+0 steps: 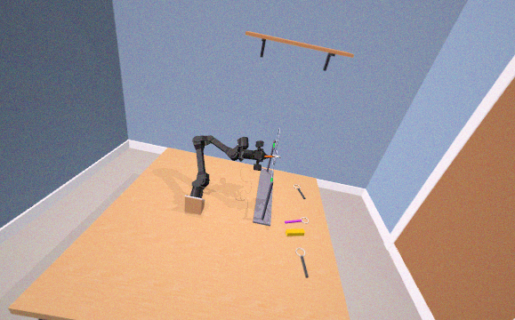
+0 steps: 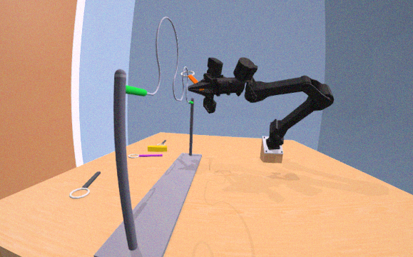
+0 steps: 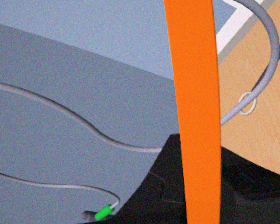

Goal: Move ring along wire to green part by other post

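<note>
Ring [image 2: 187, 73] with its orange handle [image 2: 192, 78] hangs high above the table [image 2: 299, 210], encircling the thin grey wire [image 2: 159, 61] near the far post [image 2: 191, 126]. Black gripper [image 2: 196, 86] is clenched on the handle, arm reaching in from the right. Near post [image 2: 120, 157] carries a green sleeve [image 2: 135, 91].

Orange handle [image 3: 193, 110] between black tool [image 3: 191, 216] fingers.

A light wooden counter [image 1: 150, 267] carries a long grey base plate [image 1: 263, 200] near its middle, the arm's small block mount [image 1: 194, 204] to its left, and, to its right, two dark-handled rings [image 1: 300, 190] [image 1: 302, 261], a purple-handled ring [image 1: 296, 220] and a yellow block [image 1: 295, 232].
</note>
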Tool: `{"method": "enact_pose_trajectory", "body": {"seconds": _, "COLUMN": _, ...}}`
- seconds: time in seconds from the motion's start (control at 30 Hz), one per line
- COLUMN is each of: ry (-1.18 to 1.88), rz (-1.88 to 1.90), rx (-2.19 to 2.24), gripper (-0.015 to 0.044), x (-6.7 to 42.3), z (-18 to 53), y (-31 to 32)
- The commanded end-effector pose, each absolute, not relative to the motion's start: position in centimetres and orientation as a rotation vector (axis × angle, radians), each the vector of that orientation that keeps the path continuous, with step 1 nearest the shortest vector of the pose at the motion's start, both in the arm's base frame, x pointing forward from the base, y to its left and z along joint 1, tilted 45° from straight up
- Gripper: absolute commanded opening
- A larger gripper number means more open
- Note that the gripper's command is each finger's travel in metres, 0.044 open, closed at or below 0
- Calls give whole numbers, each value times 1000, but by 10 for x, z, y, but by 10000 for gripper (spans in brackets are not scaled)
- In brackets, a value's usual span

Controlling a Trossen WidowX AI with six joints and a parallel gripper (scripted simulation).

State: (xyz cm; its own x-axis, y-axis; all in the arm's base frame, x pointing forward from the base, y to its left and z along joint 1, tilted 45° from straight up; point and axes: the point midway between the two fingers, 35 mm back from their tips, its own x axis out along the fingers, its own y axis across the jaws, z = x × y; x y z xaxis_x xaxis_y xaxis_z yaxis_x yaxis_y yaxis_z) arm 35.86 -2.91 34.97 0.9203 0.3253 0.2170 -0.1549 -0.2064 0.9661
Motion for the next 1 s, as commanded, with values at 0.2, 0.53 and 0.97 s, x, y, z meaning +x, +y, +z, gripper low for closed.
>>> {"method": "enact_pose_trajectory", "body": {"seconds": 0.2, "ry": 53, "rz": 502, "rx": 1958, "gripper": -150, "x": 358, "z": 368, "y": -35}}
{"method": "enact_pose_trajectory", "body": {"seconds": 0.53, "ry": -28, "rz": 566, "rx": 2185, "gripper": -150, "x": 356, "z": 384, "y": -44}}
{"method": "enact_pose_trajectory", "body": {"seconds": 0.97, "ry": -137, "rz": 644, "rx": 2459, "gripper": -150, "x": 353, "z": 400, "y": -60}}
